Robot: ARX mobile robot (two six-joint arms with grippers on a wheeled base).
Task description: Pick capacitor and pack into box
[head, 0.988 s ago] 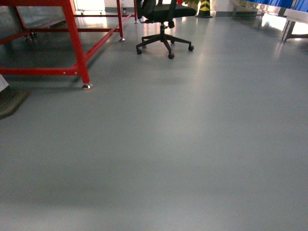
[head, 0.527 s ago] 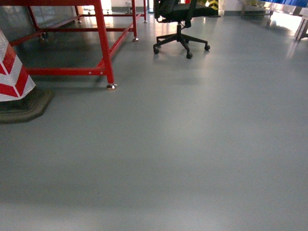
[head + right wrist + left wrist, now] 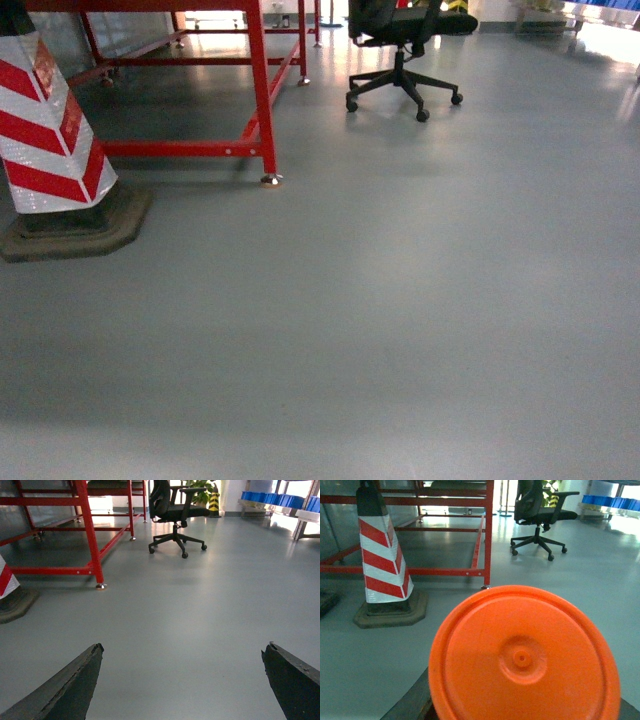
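The box does not appear in any view; where it lies cannot be told. My left pincer is hidden behind the orange round capacitor (image 3: 524,655) that fills the lower left wrist view; whether the pincer grips it, or how its fingers stand, I cannot tell. My right pincer (image 3: 182,680) is spread wide, holding nothing, its two dark fingertips (image 3: 70,682) well apart above bare grey floor (image 3: 400,300). Beyond stand a red-and-white striped cone (image 3: 50,130) on its dark base, a red metal frame (image 3: 262,90) and a black office chair (image 3: 405,40). I judge the step in hand to be travel toward the work area; the next move calls for bringing the box into view.
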